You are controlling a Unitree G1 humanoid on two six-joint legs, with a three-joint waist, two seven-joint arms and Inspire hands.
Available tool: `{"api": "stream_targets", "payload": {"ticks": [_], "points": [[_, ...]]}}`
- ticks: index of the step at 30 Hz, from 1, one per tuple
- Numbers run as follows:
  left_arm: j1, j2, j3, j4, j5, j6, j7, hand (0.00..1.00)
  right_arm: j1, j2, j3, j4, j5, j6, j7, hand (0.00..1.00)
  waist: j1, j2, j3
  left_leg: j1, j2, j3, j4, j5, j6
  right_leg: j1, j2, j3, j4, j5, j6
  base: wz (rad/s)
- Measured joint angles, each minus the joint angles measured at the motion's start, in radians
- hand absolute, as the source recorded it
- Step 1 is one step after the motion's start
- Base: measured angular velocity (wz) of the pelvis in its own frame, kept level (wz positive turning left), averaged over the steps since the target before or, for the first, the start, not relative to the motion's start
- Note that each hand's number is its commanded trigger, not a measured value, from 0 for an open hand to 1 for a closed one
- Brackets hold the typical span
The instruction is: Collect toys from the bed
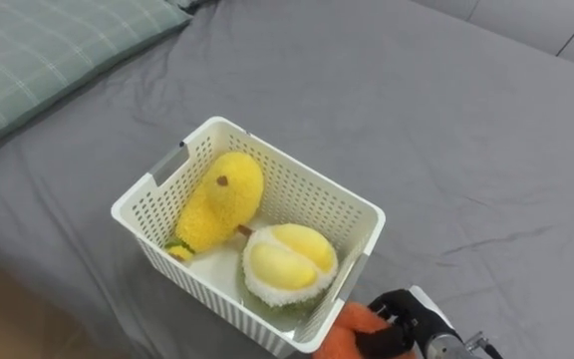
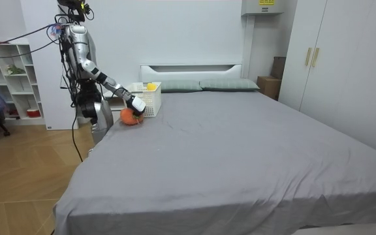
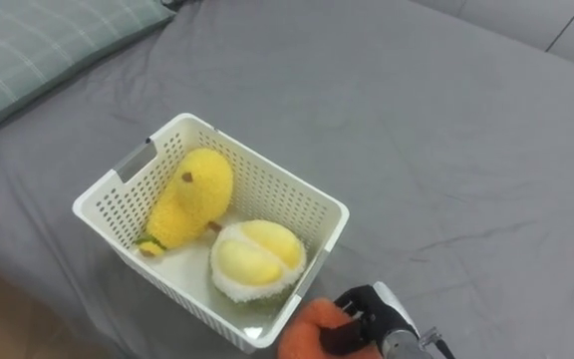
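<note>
Right hand (image 1: 405, 317) curled tight round orange plush toy (image 1: 352, 337), just beside white basket (image 1: 302, 167) on bed (image 1: 446, 120). Yellow pear toy (image 1: 222, 199), durian toy (image 1: 287, 261) already inside. Next, likely: release.

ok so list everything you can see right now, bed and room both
bed: one, grey sheet, beside the standing robot
basket: one, white, on the bed
pear-shaped plush: one, yellow, in the basket
durian plush: one, yellow and white, in the basket beside the pear-shaped plush
orange plush toy: one, orange, held just outside the basket's near corner
pillows: two, green checked, at the bed's head
headboard: one, white, behind the pillows
shelf unit: one, white, room view's left
wardrobe: one, white, room view's right
right hand: one, black, curled round the orange plush toy
</note>
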Motion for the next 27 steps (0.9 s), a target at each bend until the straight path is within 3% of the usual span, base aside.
{"api": "stream_targets", "payload": {"ticks": [7,19,23,27], "points": [[-0.002,-0.001,0.022,-0.001,0.008,-0.003,0.019,0.0,0.0,0.0,-0.008,0.009,0.009,-0.011,-0.001,1.0,-0.018,-0.001,-0.0019,0.0,-0.001,0.0,0.0,0.0,0.0,0.002,-0.001,0.002,0.004,0.0,0.0,0.0],[-0.019,0.001,0.08,-0.007,0.015,-0.023,0.028,0.0,0.044,-0.008,-0.166,-0.082,0.021,-0.013,-0.043,1.0,-0.061,-0.003,-0.0028,0.026,-0.001,0.005,-0.012,0.0,0.0,0.019,-0.002,0.009,0.003,-0.001,0.002,-0.01],[-0.026,0.001,0.127,-0.007,0.008,-0.025,0.031,0.0,0.07,-0.028,-0.223,-0.145,0.026,-0.019,-0.059,1.0,-0.072,-0.007,-0.0057,0.038,0.001,0.02,-0.024,0.001,0.0,0.019,-0.002,0.031,0.003,-0.002,0.003,-0.13],[-0.02,-0.002,0.129,-0.007,0.009,-0.034,0.051,0.0,0.089,-0.029,-0.248,-0.172,0.019,-0.019,-0.064,1.0,-0.074,-0.017,-0.0097,0.047,0.002,0.029,-0.033,0.001,0.0,0.019,-0.002,0.039,0.003,-0.003,0.005,-0.11]]}}
